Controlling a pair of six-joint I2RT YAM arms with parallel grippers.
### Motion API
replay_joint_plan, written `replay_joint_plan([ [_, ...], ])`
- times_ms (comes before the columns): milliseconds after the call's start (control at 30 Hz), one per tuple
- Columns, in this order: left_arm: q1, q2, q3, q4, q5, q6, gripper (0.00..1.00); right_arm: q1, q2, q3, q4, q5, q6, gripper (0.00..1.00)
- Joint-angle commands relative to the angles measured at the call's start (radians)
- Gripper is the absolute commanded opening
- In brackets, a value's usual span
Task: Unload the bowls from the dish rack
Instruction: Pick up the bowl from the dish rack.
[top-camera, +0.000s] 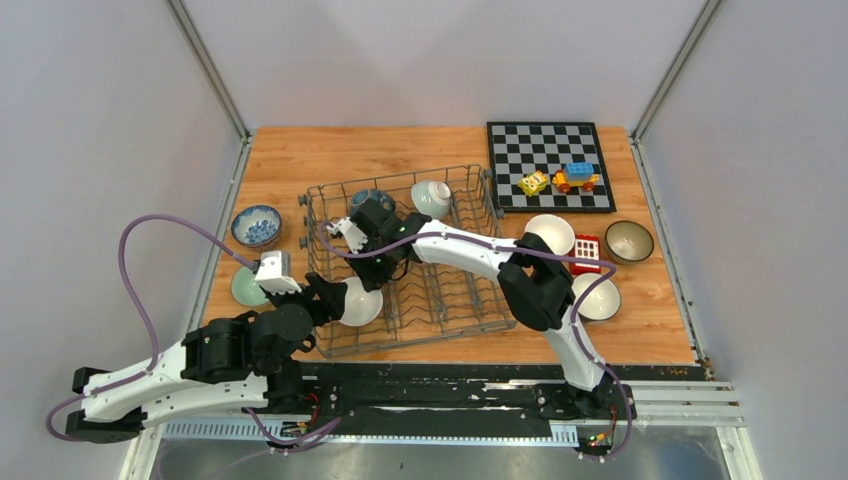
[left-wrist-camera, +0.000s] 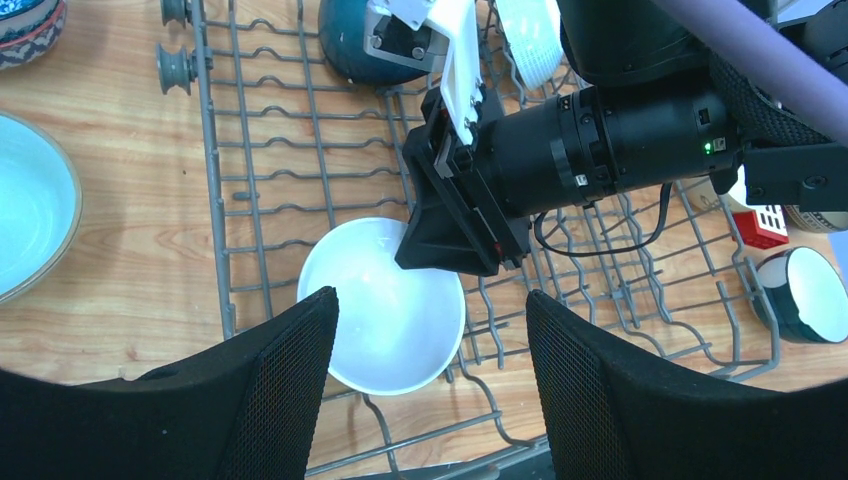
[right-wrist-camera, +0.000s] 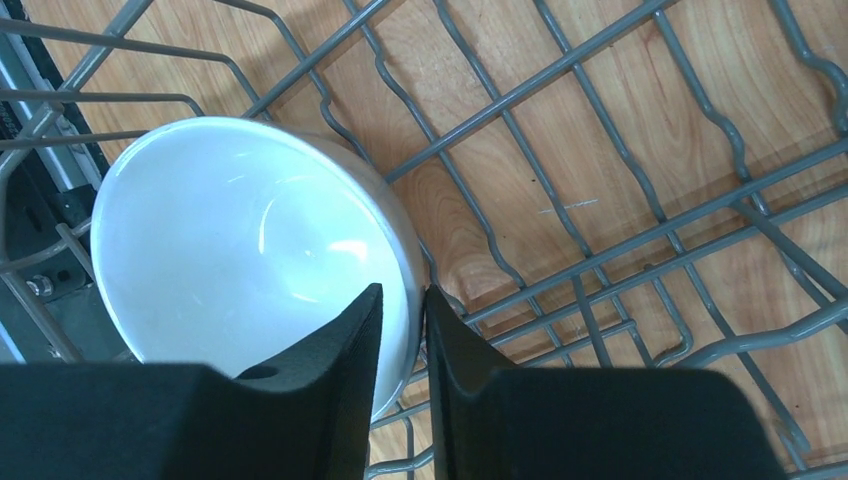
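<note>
Left wrist view looks down past the left pincer (left-wrist-camera: 430, 300), whose two black, mesh-faced fingers (left-wrist-camera: 290, 390) stand wide apart and hold nothing. It hangs above the near rim of a white bowl (left-wrist-camera: 370, 320). That glossy round bowl sits upright in the near-left corner of the dish rack (top-camera: 455, 290), a grey wire basket with rows of wavy prongs that rests on the wooden table (top-camera: 290, 155). The right pincer (right-wrist-camera: 403, 295) is drawn narrow on the bowl's far rim, one finger inside the wall and one outside.

Along the far side of the rack, a dark teal bowl (top-camera: 372, 198) lies beside the right arm's wrist. A pale bowl (top-camera: 432, 197) leans on its side just right of it.

Outside the rack on the left, a pale green bowl (top-camera: 246, 290) lies partly under the left arm, and a blue-and-white patterned bowl (top-camera: 256, 225) sits beyond it. Right of the rack are a dark bowl (top-camera: 598, 298) with a white inside, a red block (top-camera: 587, 253), a white-lined bowl (top-camera: 550, 232) and a brown bowl (top-camera: 629, 241).

At the far right lies a black-and-white chessboard (top-camera: 548, 150) carrying small toy blocks (top-camera: 560, 180).
</note>
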Motion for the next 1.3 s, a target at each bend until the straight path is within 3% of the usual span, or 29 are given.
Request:
replay_joint_plan([
  [0, 0.006, -0.007, -0.010, 0.016, -0.017, -0.013, 0.71, 0.021, 0.016, 0.007, -0.024, -0.012, 0.009, 0.22],
  [200, 0.006, -0.004, 0.004, 0.031, -0.020, -0.002, 0.71, 0.021, 0.007, 0.023, -0.024, -0.010, 0.027, 0.00],
  [467, 0.006, -0.003, 0.064, 0.020, -0.061, 0.029, 0.71, 0.014, -0.080, 0.032, -0.024, 0.046, 0.105, 0.00],
  [667, 0.006, 0.038, 0.204, 0.052, -0.218, 0.101, 0.78, -0.048, -0.291, 0.021, -0.056, 0.172, 0.220, 0.00],
  [767, 0.006, 0.107, 0.274, 0.164, -0.248, 0.234, 0.81, -0.090, -0.419, -0.023, -0.103, 0.240, 0.256, 0.00],
  [900, 0.006, 0.241, 0.344, 0.353, -0.186, 0.416, 0.99, -0.135, -0.589, -0.100, -0.197, 0.378, 0.279, 0.00],
  [1000, 0.006, 0.320, 0.375, 0.508, -0.099, 0.530, 1.00, -0.156, -0.725, -0.183, -0.262, 0.480, 0.297, 0.00],
  [1133, 0.009, 0.410, 0.388, 0.630, 0.031, 0.557, 1.00, -0.200, -0.888, -0.312, -0.316, 0.551, 0.346, 0.00],
  [1267, 0.019, 0.585, 0.526, 0.516, 0.205, 0.517, 1.00, -0.244, -0.997, -0.407, -0.366, 0.603, 0.429, 0.00],
])
